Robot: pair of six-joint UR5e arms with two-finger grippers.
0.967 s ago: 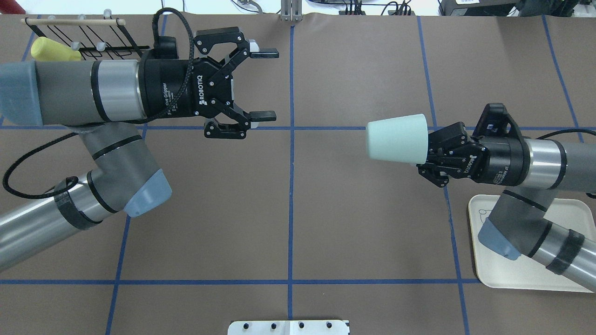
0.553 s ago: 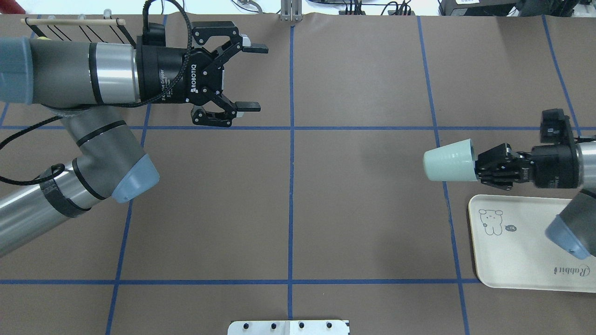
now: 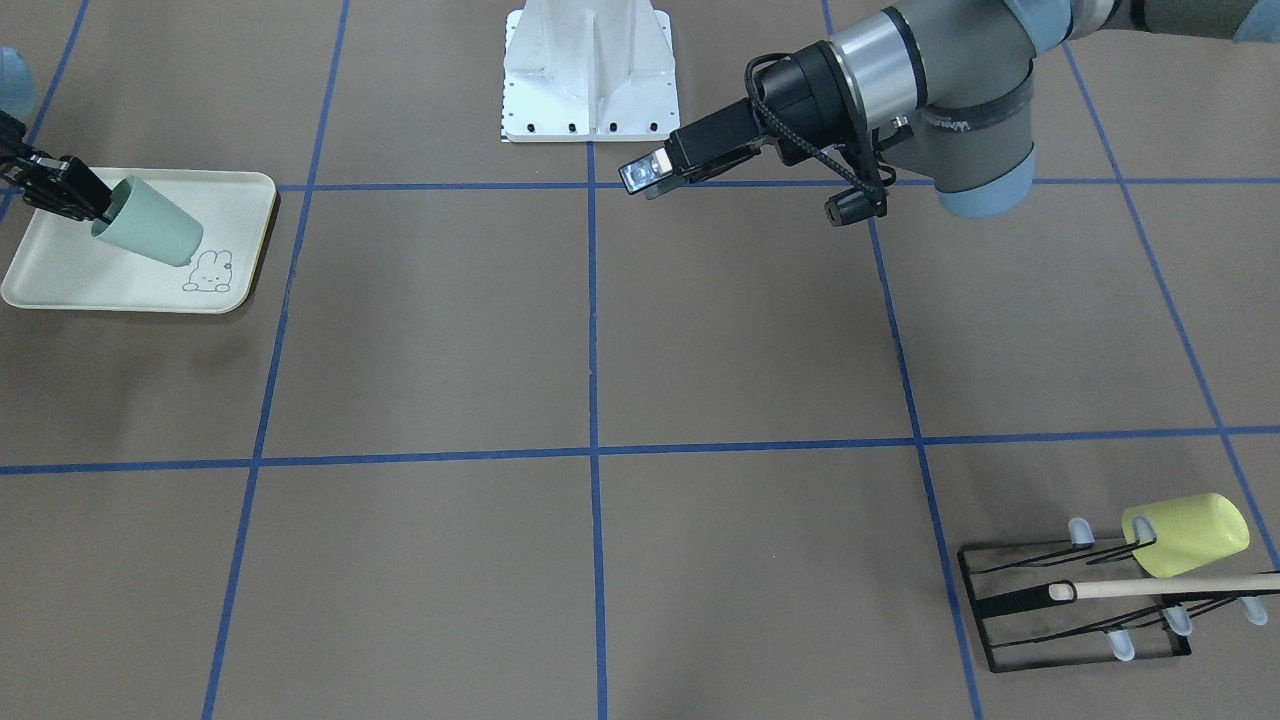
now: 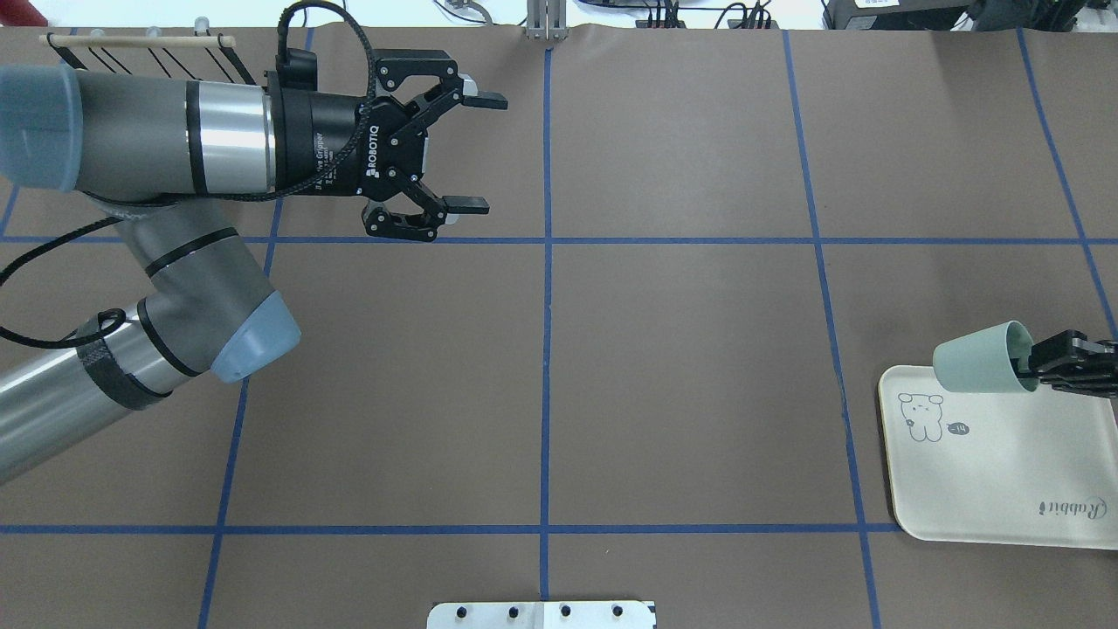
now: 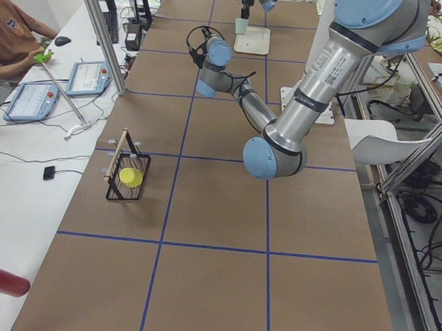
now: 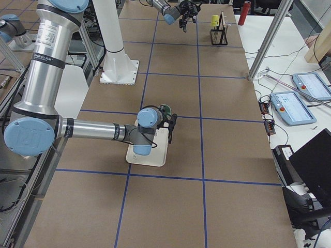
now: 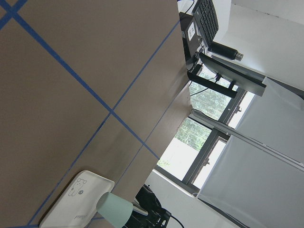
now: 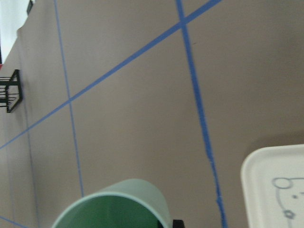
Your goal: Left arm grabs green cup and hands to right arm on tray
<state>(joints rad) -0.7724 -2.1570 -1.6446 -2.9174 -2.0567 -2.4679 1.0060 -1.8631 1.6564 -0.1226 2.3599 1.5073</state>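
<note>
The pale mint-green cup [image 4: 976, 360] hangs tilted over the far corner of the cream tray [image 4: 987, 476], near its bunny drawing. My right gripper [image 4: 1038, 363] is shut on the cup's rim, with one finger inside the mouth. The cup's base points toward the table's middle. In the front-facing view the cup [image 3: 147, 234] lies over the tray [image 3: 70, 285]. I cannot tell whether it touches the tray. The right wrist view shows the cup's rim [image 8: 114, 202] and a tray corner [image 8: 280, 190]. My left gripper [image 4: 483, 154] is open and empty, far off at the back left.
A black wire rack [image 3: 1060, 600] with a wooden dowel holds a yellow-green cup [image 3: 1190, 533] at the table's far left corner; my left arm partly hides the rack [image 4: 148, 57] from overhead. The white robot base plate [image 4: 541, 614] sits at the near edge. Blue tape lines grid the brown table.
My right arm has pulled back to the right and toward the tray, carrying the green cup from mid-table to over the tray's corner. The left gripper stays open and has hardly moved.
</note>
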